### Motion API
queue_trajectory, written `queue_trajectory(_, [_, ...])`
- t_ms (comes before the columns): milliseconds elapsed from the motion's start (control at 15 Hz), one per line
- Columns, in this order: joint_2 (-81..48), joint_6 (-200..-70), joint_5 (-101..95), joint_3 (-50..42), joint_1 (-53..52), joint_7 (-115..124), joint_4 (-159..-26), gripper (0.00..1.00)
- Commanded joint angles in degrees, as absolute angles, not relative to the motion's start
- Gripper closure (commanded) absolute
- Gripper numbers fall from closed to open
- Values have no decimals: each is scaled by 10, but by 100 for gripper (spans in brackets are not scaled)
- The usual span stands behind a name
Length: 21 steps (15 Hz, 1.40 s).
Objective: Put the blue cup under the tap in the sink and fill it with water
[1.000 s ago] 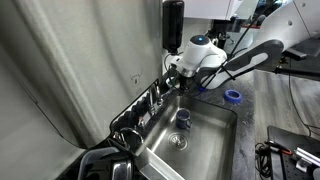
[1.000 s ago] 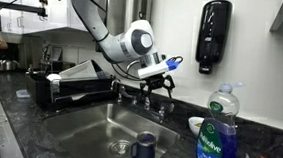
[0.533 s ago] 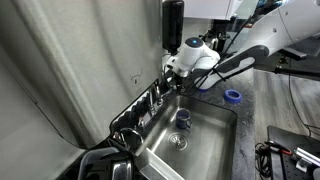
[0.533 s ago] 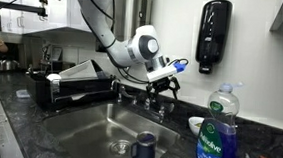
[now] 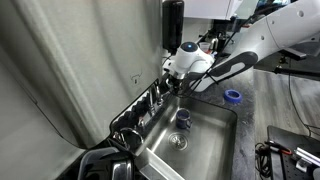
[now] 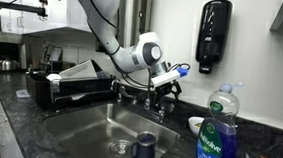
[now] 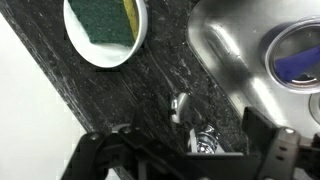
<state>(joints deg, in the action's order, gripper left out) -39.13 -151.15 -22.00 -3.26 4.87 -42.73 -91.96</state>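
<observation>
Here the gripper (image 6: 166, 87) hangs over the back rim of the sink (image 6: 83, 125), right above the tap (image 6: 146, 99), with its jaws spread wide and nothing between them. In the wrist view its two dark fingers (image 7: 268, 150) stand far apart at the bottom edge, and the chrome tap (image 7: 203, 140) shows between them, untouched as far as the pictures tell.

The blue cup (image 6: 145, 146) stands upright on the floor of the sink, just beside the round drain (image 6: 120, 147) and well apart from the gripper. In an exterior view from the end of the sink, the blue cup (image 5: 183, 118) sits between the drain (image 5: 180, 141) and the far end of the basin, out from the back rim where the tap is mounted. Whether it lies directly below the spout I cannot tell. The wrist view catches a round blue shape, seemingly the cup, low in the sink at the right edge of the picture.

On the dark speckled counter (image 7: 140, 95) behind the sink rests a white dish (image 7: 143, 36) holding a green and yellow sponge (image 7: 100, 20). A blue tape ring (image 5: 233, 96) lies on the counter past the sink's far end, and a dish-soap bottle (image 6: 218, 134) stands at that same end.
</observation>
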Motion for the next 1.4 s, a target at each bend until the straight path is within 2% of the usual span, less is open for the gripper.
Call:
queue_trajectory(0, [-414, -1510, -225, -23, 61, -456, -892, 0])
queue_trajectory(1333, [-393, -1453, -194, 5, 81, -549, -922, 0])
